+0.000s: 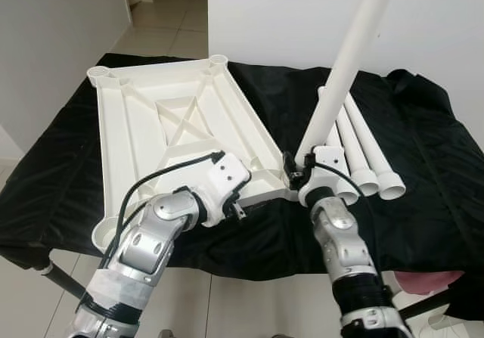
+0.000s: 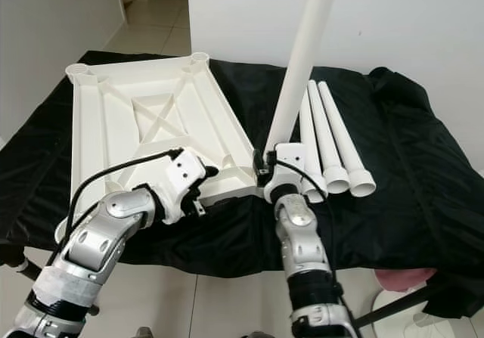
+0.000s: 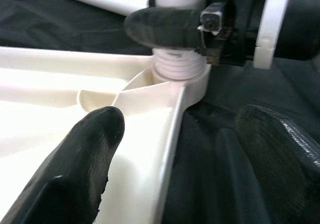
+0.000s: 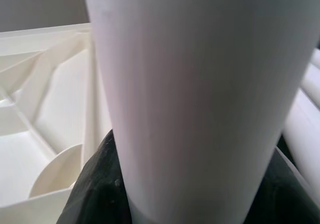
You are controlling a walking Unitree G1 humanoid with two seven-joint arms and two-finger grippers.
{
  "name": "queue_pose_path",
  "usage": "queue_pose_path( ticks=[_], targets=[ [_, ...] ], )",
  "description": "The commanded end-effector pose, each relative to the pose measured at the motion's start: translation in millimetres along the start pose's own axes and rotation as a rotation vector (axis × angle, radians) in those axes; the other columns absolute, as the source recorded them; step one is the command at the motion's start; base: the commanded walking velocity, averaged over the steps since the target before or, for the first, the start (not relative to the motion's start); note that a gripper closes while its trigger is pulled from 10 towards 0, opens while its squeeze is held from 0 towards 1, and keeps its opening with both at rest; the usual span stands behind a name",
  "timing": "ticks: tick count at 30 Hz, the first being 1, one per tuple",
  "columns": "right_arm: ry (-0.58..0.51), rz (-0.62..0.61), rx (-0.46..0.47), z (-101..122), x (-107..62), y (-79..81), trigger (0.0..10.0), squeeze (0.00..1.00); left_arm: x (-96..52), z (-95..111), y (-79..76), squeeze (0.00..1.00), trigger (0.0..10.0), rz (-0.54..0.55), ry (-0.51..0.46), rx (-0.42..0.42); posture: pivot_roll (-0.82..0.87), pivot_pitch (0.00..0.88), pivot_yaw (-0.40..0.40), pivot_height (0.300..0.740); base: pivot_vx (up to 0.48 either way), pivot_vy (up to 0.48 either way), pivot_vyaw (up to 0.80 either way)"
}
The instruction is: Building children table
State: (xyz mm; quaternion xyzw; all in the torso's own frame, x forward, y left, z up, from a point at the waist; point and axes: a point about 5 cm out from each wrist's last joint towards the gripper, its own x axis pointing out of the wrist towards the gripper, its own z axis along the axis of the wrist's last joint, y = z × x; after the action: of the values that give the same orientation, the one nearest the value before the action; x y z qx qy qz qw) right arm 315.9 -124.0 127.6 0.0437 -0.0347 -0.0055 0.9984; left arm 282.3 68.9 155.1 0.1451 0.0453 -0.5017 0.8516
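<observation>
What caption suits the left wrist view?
Right gripper seats white threaded plastic leg in upturned white tabletop's corner socket; open left gripper waits.

White tabletop (image 1: 174,119), plain, ribbed underside up, on black cloth (image 1: 423,164). White leg (image 1: 344,66), plain, in black fingers (image 3: 165,26) of right gripper (image 1: 296,173). Three more white legs (image 1: 363,153) at 3 o'clock of it, plain. Silver arms, white wrist housings, black cables. Black fingertips (image 3: 90,149) on left gripper (image 1: 236,202). White walls, pale floor tiles. Pink patch (image 1: 427,281) at 5 o'clock.
</observation>
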Motion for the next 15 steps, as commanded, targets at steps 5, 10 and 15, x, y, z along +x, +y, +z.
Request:
queue_pose_path(
  ticks=[5,10,15],
  targets=[
    [0.037,-0.112,0.044,-3.8,-8.8,-3.2,10.0,0.0,0.6,0.2,14.2,0.0,10.0,0.148,0.007,0.008,0.0,0.0,-0.046,0.74,0.0,0.0,0.0],
    [0.019,-0.09,0.03,-0.8,-10.0,-2.8,10.0,1.0,3.4,-1.0,19.6,0.0,10.0,0.178,0.026,0.042,0.0,0.0,-0.047,0.74,0.0,0.0,0.0],
    [-0.001,-0.054,-0.003,2.8,-11.3,-1.6,10.0,1.0,7.7,-1.3,27.9,0.0,10.0,0.239,0.037,0.033,0.0,0.0,-0.048,0.74,0.0,0.0,0.0]
  ],
)
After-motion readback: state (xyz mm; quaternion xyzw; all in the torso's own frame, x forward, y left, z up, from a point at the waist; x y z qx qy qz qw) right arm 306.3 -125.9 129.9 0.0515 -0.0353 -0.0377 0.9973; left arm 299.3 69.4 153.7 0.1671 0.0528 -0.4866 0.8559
